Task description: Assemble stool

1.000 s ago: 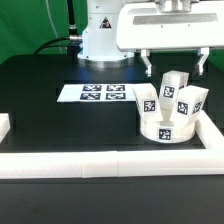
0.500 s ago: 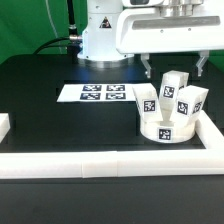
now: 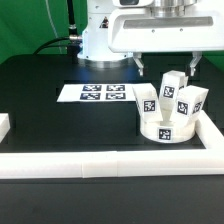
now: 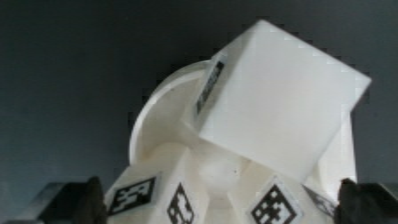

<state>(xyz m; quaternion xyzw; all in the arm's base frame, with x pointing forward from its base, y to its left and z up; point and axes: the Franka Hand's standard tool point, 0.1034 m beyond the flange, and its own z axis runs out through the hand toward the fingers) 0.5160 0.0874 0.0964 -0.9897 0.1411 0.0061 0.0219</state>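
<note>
The stool (image 3: 169, 110) stands upside down at the exterior view's right: a white round seat (image 3: 164, 128) on the table with three short blocky tagged legs (image 3: 176, 86) sticking up from it. My gripper (image 3: 164, 62) hangs open just above the legs, its two dark fingers (image 3: 138, 62) spread wide with nothing between them. In the wrist view the stool (image 4: 240, 140) fills the picture, one leg's plain white face (image 4: 281, 90) looming close and tagged legs (image 4: 157, 190) showing below it. The dark fingertips (image 4: 75, 195) stand at either side of the legs, apart from them.
The marker board (image 3: 98, 94) lies flat on the black table at the centre left. Long white border rails (image 3: 110, 163) run along the front, with a short one (image 3: 213, 130) right beside the stool. The arm's white base (image 3: 100, 35) stands at the back.
The gripper has moved slightly toward the exterior view's left, still open above the stool. The stool has not moved.
</note>
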